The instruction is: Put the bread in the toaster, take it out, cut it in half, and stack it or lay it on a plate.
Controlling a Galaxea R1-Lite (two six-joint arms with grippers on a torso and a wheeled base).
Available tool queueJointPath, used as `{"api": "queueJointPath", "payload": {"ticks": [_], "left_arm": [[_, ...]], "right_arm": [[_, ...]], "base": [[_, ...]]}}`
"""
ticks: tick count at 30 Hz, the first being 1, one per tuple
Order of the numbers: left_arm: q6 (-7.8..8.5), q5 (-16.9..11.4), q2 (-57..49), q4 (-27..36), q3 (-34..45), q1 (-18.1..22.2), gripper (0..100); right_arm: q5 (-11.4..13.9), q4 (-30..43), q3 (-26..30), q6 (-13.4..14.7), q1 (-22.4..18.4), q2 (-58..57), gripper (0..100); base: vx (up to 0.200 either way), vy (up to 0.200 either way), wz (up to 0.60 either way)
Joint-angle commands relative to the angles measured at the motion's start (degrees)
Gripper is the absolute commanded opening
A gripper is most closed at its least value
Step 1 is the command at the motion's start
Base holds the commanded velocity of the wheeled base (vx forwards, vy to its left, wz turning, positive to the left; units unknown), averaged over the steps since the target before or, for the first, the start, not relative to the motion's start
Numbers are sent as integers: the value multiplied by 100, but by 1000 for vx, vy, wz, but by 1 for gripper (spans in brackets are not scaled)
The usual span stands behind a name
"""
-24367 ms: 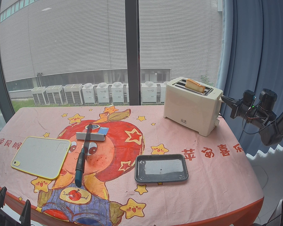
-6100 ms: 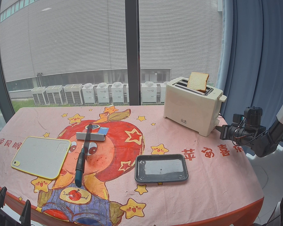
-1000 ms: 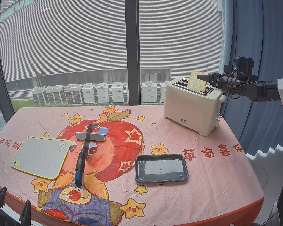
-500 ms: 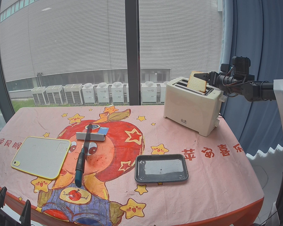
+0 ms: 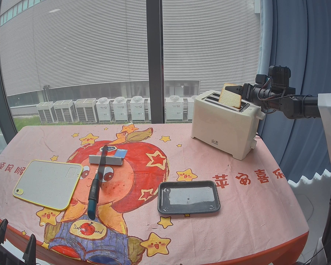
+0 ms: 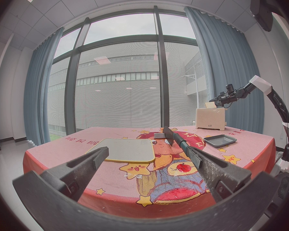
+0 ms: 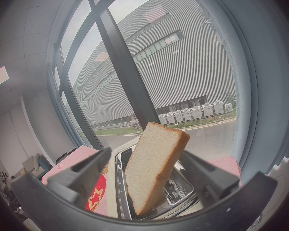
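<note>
A bread slice (image 5: 230,97) stands tilted in the front slot of the cream toaster (image 5: 222,127), at the table's far right. My right gripper (image 5: 234,89) is level with the slice's top and is open. One finger lies on each side of the bread (image 7: 154,167), and gaps show on both sides. The slot rim of the toaster (image 7: 118,190) shows below it. My left gripper (image 6: 146,151) is open and empty beyond the table's near left edge, with its fingertips (image 5: 30,243) at the lower left corner of the head view. The black plate (image 5: 188,197) lies at front centre.
A yellow-rimmed cutting board (image 5: 47,184) lies front left. A knife (image 5: 95,183) with a dark handle leans on a small white rest (image 5: 106,160) beside it. The window and a blue curtain (image 5: 301,37) stand behind the toaster.
Over the last second my right gripper has slid left along the toaster top, and its open fingers now straddle the slice. Before that the bread had risen out of the slot.
</note>
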Motion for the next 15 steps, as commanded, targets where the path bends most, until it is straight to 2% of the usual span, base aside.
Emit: {"api": "queueJointPath", "payload": {"ticks": [1,15], "left_arm": [[0,1,0,0,92,3,100],[0,1,0,0,92,3,100]], "right_arm": [[1,7,9,-1,-30,4,0],[1,-2,96,-19,-13,-66,0]], "base": [[0,0,0],[0,0,0]]}}
